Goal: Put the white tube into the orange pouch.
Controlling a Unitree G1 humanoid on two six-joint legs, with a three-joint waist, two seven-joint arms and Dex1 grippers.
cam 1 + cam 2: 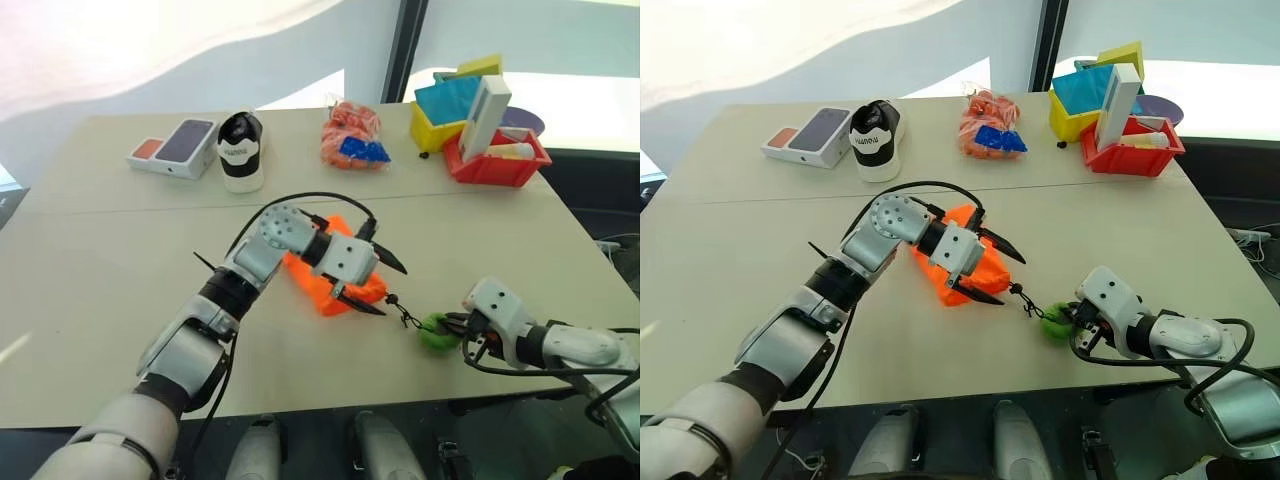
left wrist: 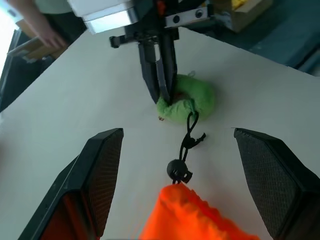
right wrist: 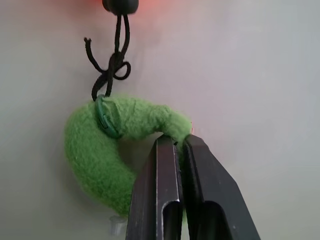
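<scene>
Two claws: left gripper (image 1: 368, 277) gaping wide over pouch (image 1: 335, 285); right gripper (image 3: 176, 145) pinching green ring (image 3: 107, 150).
Risk: ring slipping, pouch mouth closing.

The left arm (image 1: 215, 315) is built of silver-grey metal segments joined by black rings, with a rounded silver joint housing studded with small screws near the wrist. A thin black cable arcs over that joint to the silver wrist block. The left gripper (image 1: 378, 285) carries two black, pointed fingers (image 2: 102, 175) whose inner faces show a fine mesh texture. The right arm (image 1: 565, 345) is white and light grey with black cables looping beneath it; the right gripper (image 2: 160, 82) has a white housing, red accents, small screws and slim black fingers (image 3: 170, 195)
</scene>
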